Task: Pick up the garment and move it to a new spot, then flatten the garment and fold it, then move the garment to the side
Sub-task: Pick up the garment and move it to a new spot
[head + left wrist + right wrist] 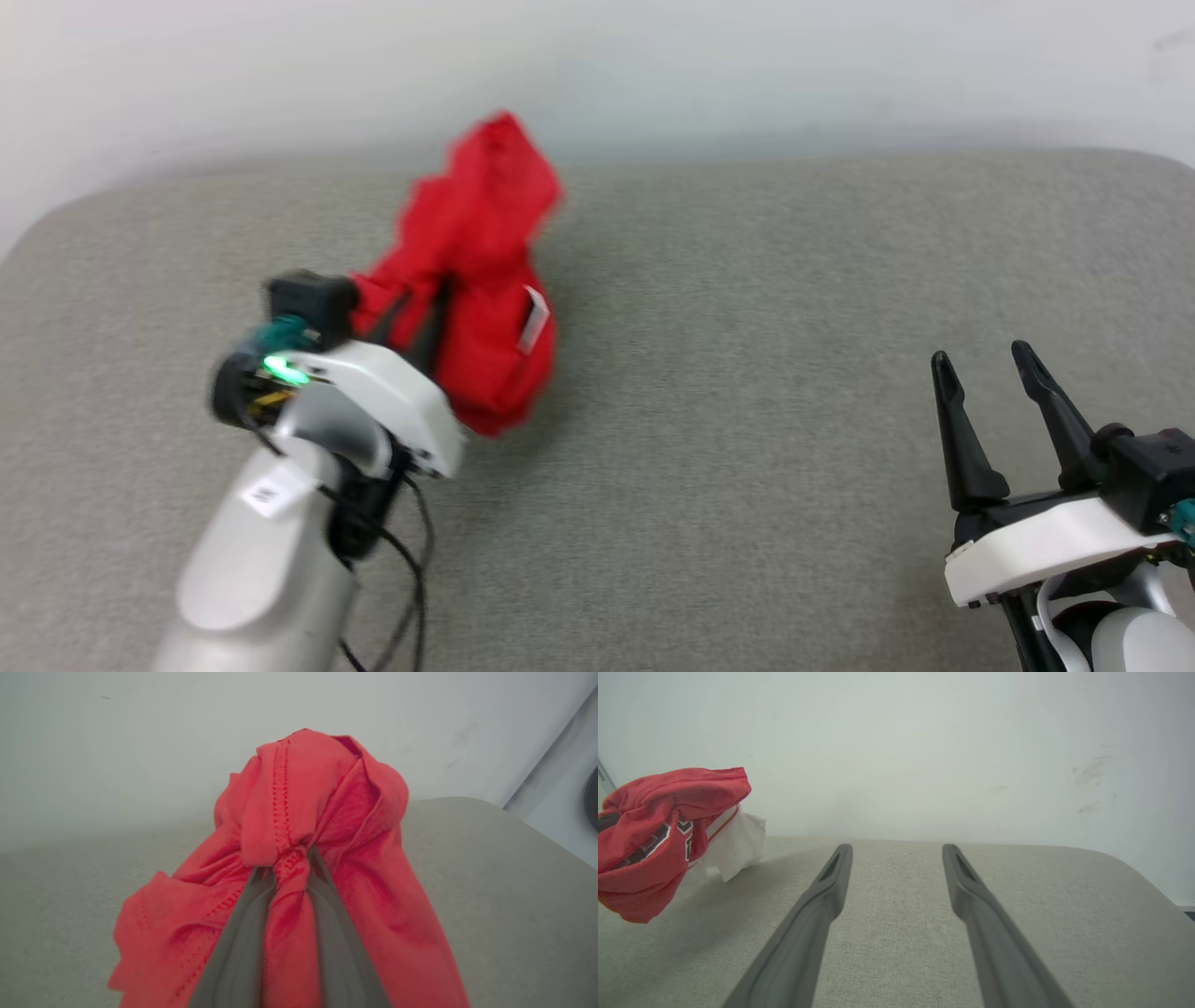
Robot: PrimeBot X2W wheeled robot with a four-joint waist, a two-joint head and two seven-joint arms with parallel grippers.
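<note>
Over the grey cushion (747, 420) my left gripper (287, 868) is clamped on the bunched garment (476, 271), lifted clear; right gripper (994, 392) idles spread apart nearby; placing, flattening, folding, siding all remain, I judge.

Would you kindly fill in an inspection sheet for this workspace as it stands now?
Surface: grey woven fabric pad with rounded corners, flat.
Job's things: red jersey-style garment, bunched and apparently lifted off the pad; its white sleeve and dark print face the right wrist view.
Clutter: nothing seen.
Grippers: left gripper shut on a twisted fold of the garment; right gripper open and empty, above the pad.
Cables: black cable looping loosely beside the left forearm.
Surroundings: plain white wall behind the pad, with faint scuffs.
</note>
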